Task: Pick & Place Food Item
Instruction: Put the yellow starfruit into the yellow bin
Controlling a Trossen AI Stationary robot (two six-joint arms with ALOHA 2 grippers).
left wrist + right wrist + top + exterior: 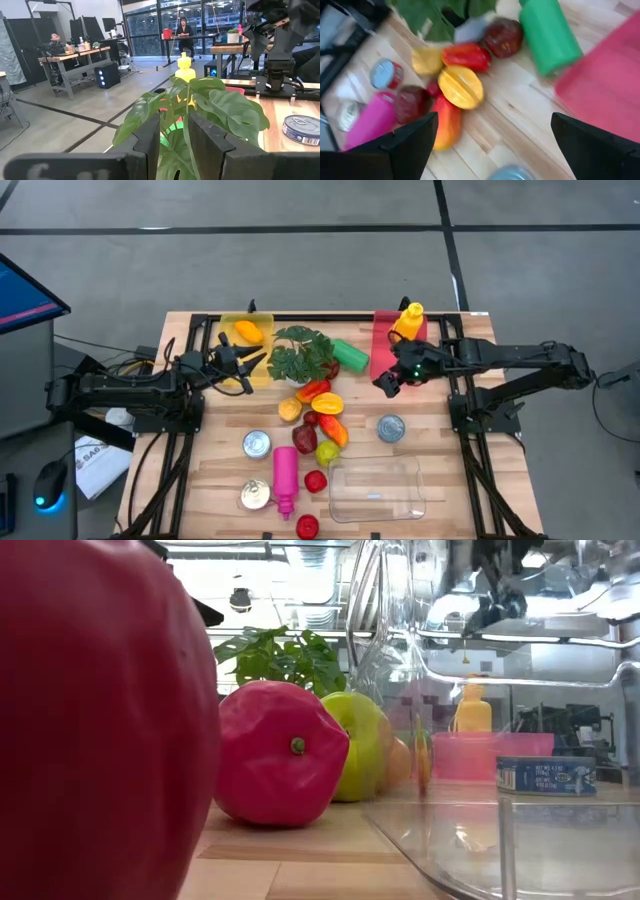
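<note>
Toy food lies heaped mid-table (318, 415): a yellow star fruit (461, 86), a red pepper (467, 56), a dark red fruit (503, 36) and an orange fruit (447, 122). My right gripper (388, 383) hovers open beside the red bin (385, 340), right of the heap; in its wrist view (494, 120) the fingers stand wide apart above the wood. My left gripper (255, 370) waits by the yellow bin (247, 345), fingers a little apart (174, 135), pointing at the leafy plant (210, 107). An orange item (248, 331) lies in the yellow bin.
A clear plastic container (378, 488) sits near the table's near edge. Around the heap are a green cup (350, 355), a pink bottle (285, 477), tins (257, 444) (390, 428) (256, 495), red tomatoes (316, 480) and a yellow bottle (408, 320) in the red bin.
</note>
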